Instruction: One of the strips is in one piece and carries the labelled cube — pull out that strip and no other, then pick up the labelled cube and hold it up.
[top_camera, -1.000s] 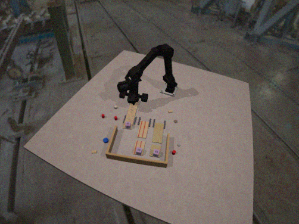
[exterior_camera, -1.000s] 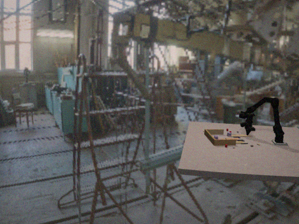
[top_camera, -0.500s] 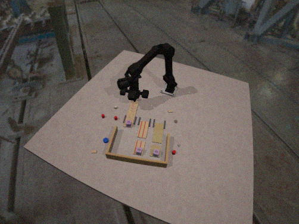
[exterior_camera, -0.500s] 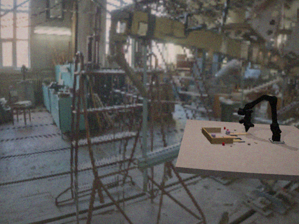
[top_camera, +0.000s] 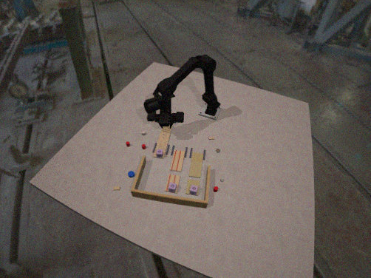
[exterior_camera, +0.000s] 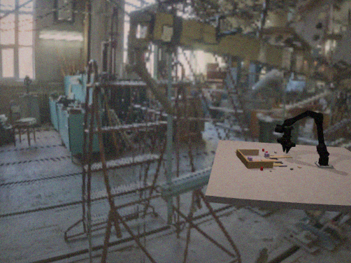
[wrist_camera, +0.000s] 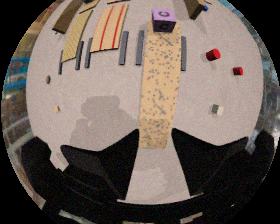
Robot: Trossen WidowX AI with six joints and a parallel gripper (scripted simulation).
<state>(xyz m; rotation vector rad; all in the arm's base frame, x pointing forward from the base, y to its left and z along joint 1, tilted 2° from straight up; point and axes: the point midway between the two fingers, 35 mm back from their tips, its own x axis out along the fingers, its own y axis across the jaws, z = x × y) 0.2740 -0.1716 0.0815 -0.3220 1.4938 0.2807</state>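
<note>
The speckled strip (top_camera: 162,139) (wrist_camera: 160,82) is in one piece and runs out between grey guides. A purple cube (top_camera: 160,152) (wrist_camera: 163,21) with a dark round letter stands on its far end. The red-striped strip (top_camera: 177,161) (wrist_camera: 109,30) has a gap before its far piece, which bears a purple cube (top_camera: 172,187). The hatched yellow strip (top_camera: 196,165) (wrist_camera: 77,37) is likewise split, with a purple cube (top_camera: 193,189) on its far piece. My gripper (top_camera: 165,126) (exterior_camera: 287,151) (wrist_camera: 155,131) is open and empty, above the speckled strip's near end.
A low wooden wall (top_camera: 168,197) (exterior_camera: 260,164) encloses the far pieces on three sides. Grey guide bars (top_camera: 168,149) (wrist_camera: 183,53) flank the strips. Red cylinders (top_camera: 143,146) (wrist_camera: 213,54), a blue disc (top_camera: 131,174) and small pale blocks lie around.
</note>
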